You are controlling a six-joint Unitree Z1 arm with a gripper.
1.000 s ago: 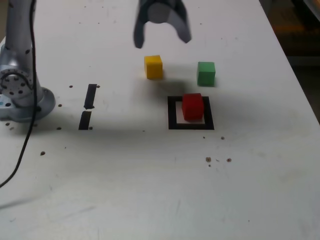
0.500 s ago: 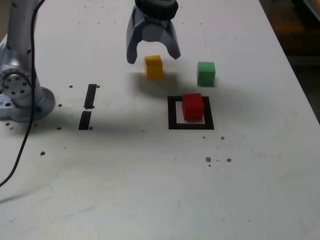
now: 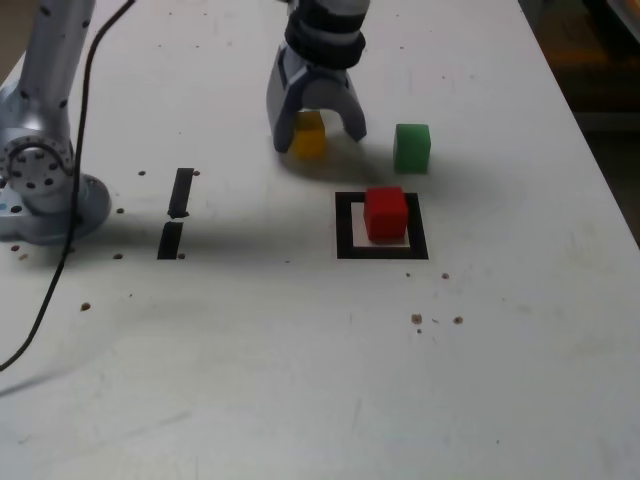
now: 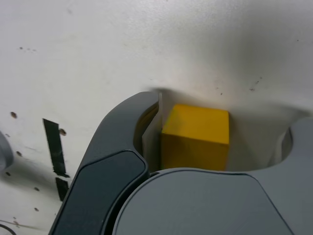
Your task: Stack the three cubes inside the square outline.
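The yellow cube stands on the white table behind the square outline. My gripper has come down over it, one dark finger on each side. In the wrist view the yellow cube sits between the fingers; one finger is almost touching it and a gap shows on the other side, so the jaws are open. The red cube stands inside the outline. The green cube rests on the table to the exterior view's right of the gripper, apart from it.
Two short black strips lie at the exterior view's left, near the arm's base. A black cable trails from the base toward the front. The table edge runs along the exterior view's right.
The gripper has dropped from above the table down around the yellow cube, and its jaws have narrowed a little. The cubes have not moved.
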